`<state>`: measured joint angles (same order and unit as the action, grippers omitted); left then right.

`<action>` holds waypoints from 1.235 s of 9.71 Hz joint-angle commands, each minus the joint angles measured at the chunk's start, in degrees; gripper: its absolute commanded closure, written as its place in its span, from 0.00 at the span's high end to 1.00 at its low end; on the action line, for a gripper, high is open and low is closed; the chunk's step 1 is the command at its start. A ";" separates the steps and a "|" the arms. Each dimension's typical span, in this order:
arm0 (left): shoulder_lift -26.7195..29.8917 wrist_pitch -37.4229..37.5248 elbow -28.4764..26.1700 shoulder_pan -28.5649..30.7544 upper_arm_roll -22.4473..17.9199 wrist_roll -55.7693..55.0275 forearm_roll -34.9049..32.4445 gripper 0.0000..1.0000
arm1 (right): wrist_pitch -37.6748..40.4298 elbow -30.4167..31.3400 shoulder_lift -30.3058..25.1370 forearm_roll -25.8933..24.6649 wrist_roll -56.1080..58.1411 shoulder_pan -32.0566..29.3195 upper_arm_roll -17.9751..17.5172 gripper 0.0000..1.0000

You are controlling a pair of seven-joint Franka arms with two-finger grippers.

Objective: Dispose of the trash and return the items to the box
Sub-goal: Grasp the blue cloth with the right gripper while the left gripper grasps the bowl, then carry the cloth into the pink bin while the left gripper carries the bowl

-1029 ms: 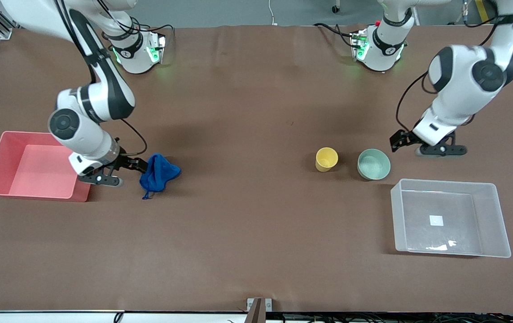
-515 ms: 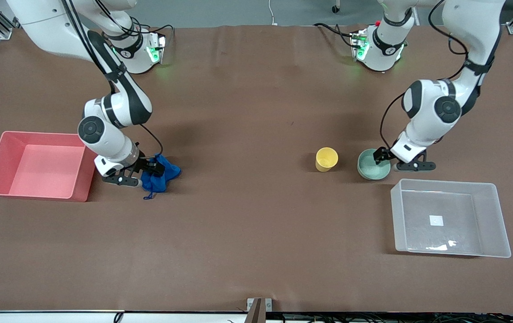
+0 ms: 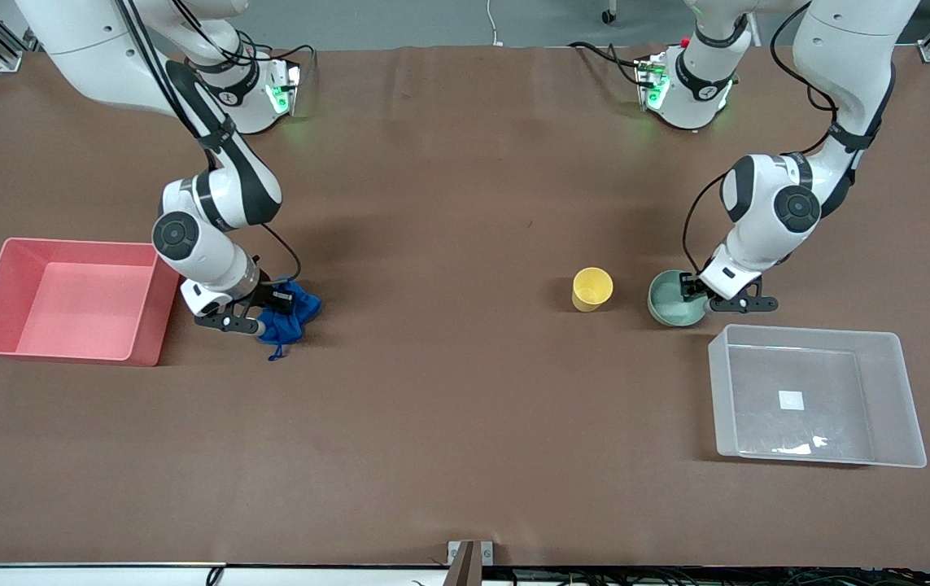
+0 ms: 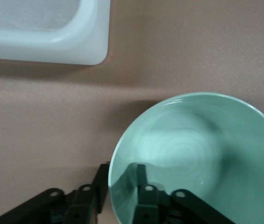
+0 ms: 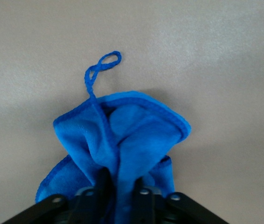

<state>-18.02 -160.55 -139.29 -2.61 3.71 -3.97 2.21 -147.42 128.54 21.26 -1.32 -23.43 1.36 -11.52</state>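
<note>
Both arms have come in since the earlier frames: your right hand [image 3: 273,305] has closed the gap to the blue cloth [image 3: 290,313] and your left hand [image 3: 696,293] has dropped from beside the mint bowl [image 3: 674,299] onto its rim.

At the right hand [image 5: 118,191], the two fingers are pinched together on a gathered fold of the cloth [image 5: 122,144], with its thin string [image 5: 99,74] looping out loose on the worktop [image 3: 448,407]. At the left hand [image 4: 120,186], one finger sits inside the bowl [image 4: 197,158] and the other outside, straddling the wall; you cannot tell whether they are squeezing it yet.

Moving outward, the cloth lies just beside the pink bin [image 3: 66,299] at the right arm's end. The bowl stands beside the yellow cup [image 3: 591,288], and both are farther from the front camera than the clear box [image 3: 814,395], which is near the bowl.

By the look of it, nothing is finished: both bins are empty, so cloth, bowl and cup are all still to be moved.

No readable writing shows; the box carries only a blank white sticker [image 3: 791,400] on its floor.
</note>
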 commanded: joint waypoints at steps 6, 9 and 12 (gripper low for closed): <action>16.71 22.51 9.60 1.30 -2.02 1.25 0.87 0.00 | 32.89 -16.30 -12.81 0.35 18.11 -0.57 12.53 0.02; 4.89 28.09 27.26 1.38 -6.33 5.54 1.30 0.00 | 32.20 -15.86 -12.21 0.35 39.81 -0.84 24.58 0.02; -9.18 31.08 44.15 2.08 -11.16 12.72 7.35 0.00 | 23.71 -12.27 -9.76 0.35 49.94 -2.06 29.61 0.03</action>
<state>-18.64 -132.28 -103.84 -1.01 -5.74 4.59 6.80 -119.70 113.91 10.45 -1.29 22.74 -0.33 16.95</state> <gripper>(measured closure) 0.960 0.930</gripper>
